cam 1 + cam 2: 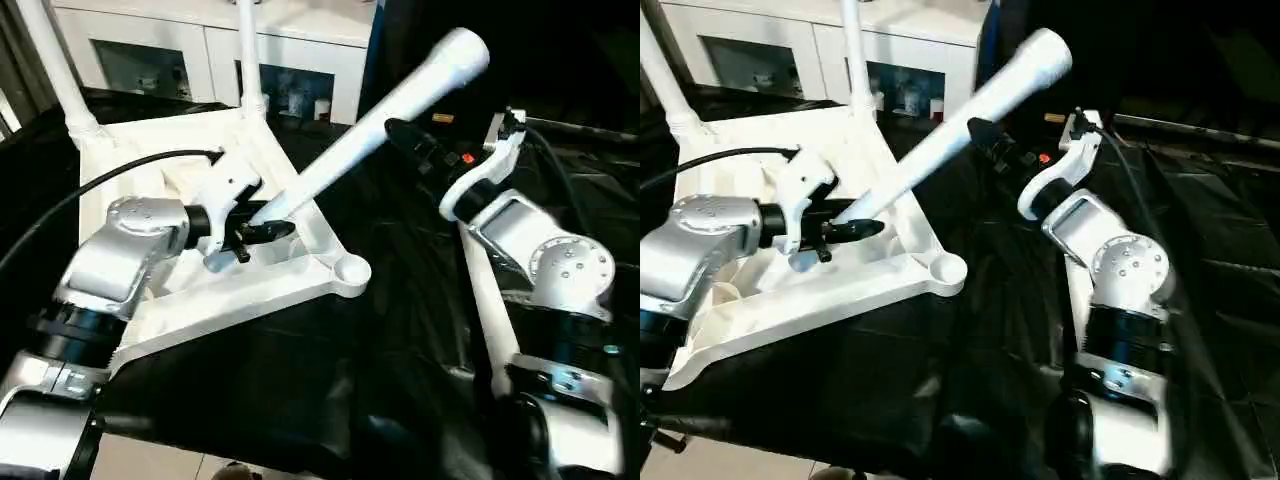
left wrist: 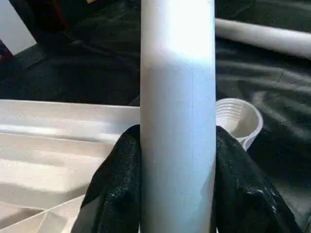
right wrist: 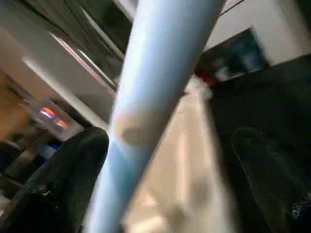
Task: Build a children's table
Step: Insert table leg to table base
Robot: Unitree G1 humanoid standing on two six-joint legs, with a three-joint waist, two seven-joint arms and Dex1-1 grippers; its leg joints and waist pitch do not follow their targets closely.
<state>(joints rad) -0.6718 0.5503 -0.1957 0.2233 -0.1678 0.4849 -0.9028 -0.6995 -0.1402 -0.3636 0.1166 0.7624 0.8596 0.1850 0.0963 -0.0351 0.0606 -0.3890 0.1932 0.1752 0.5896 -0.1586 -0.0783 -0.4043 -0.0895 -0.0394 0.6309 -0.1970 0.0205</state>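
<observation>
leg point(image 1: 380, 120) clamped near narrow end by left gripper point(image 1: 255, 228) | right gripper point(image 3: 170, 160) fingers apart, leg between untouched

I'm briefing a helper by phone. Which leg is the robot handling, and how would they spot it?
Find the upturned white table top on the black-draped table. The leg slants up over its near corner socket, held at its narrow end by the left gripper. Unlike the two legs standing in the far sockets, it tilts.

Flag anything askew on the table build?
One leg is not socketed: it slants over the upturned tabletop, gripped near its narrow end by the left end effector, and the near corner socket sits empty.
</observation>
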